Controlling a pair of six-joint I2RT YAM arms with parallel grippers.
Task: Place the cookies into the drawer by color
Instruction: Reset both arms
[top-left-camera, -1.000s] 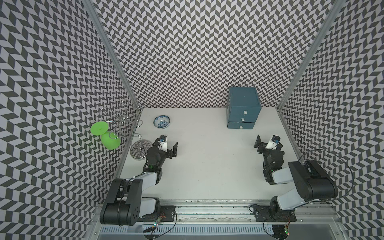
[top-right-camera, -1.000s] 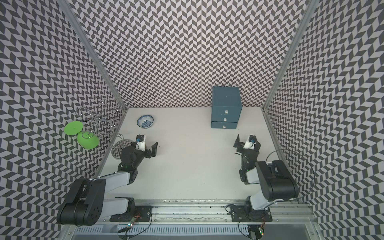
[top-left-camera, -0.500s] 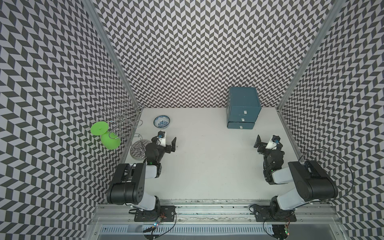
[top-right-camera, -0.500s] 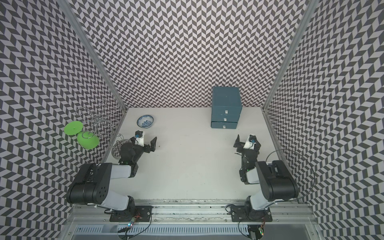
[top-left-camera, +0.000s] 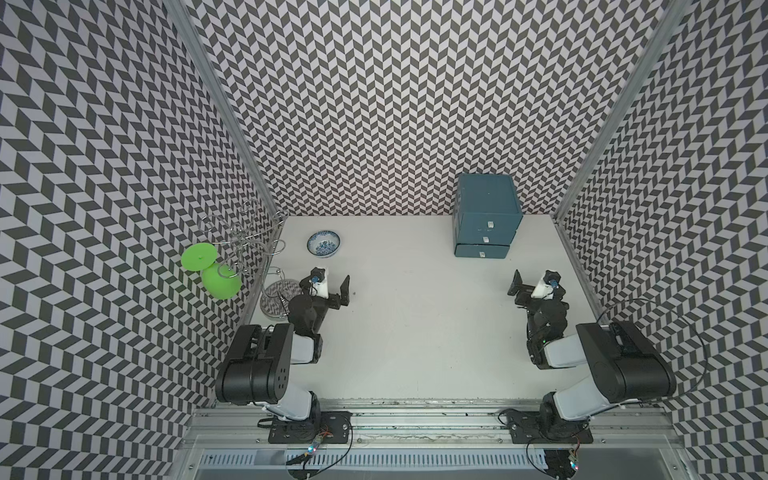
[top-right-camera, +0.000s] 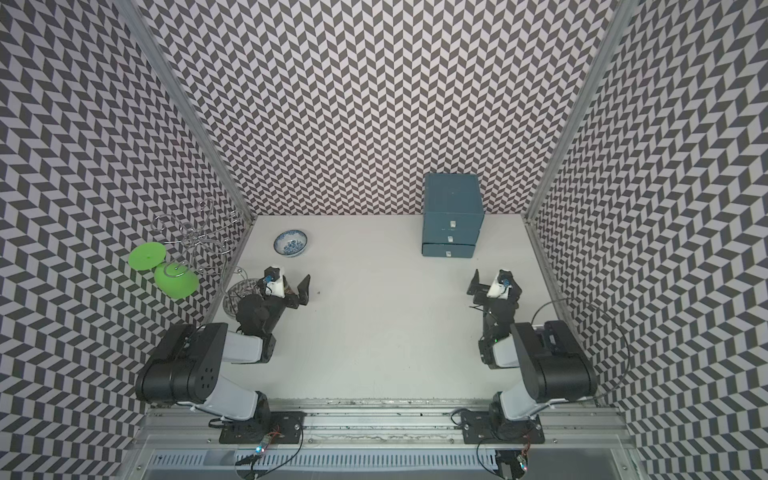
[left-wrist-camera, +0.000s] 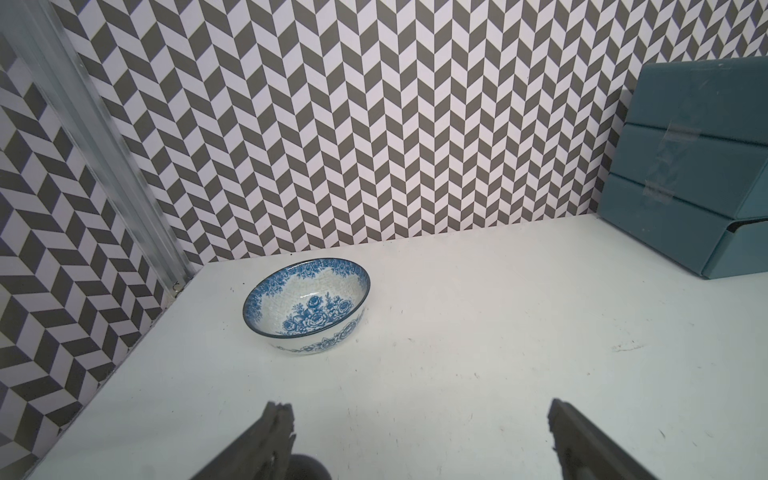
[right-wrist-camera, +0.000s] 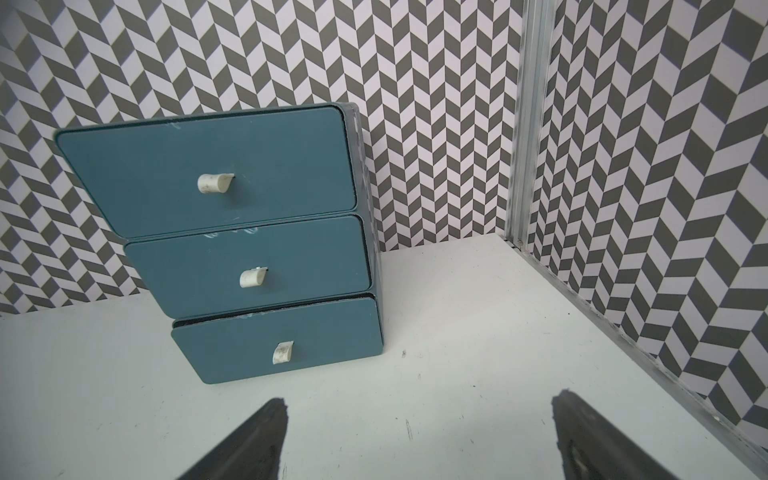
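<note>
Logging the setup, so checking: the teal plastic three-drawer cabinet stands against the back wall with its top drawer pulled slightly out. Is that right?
Not quite. It is the bottom drawer of the teal plastic three-drawer cabinet that sits slightly out, as the right wrist view shows; the cabinet does stand against the back wall.

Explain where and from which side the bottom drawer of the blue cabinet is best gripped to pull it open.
Grip the small white handle at the middle of the front of the bottom drawer, coming straight from the front. It alone juts out of the flat panel, so open fingers can likely close on its two sides.
</note>
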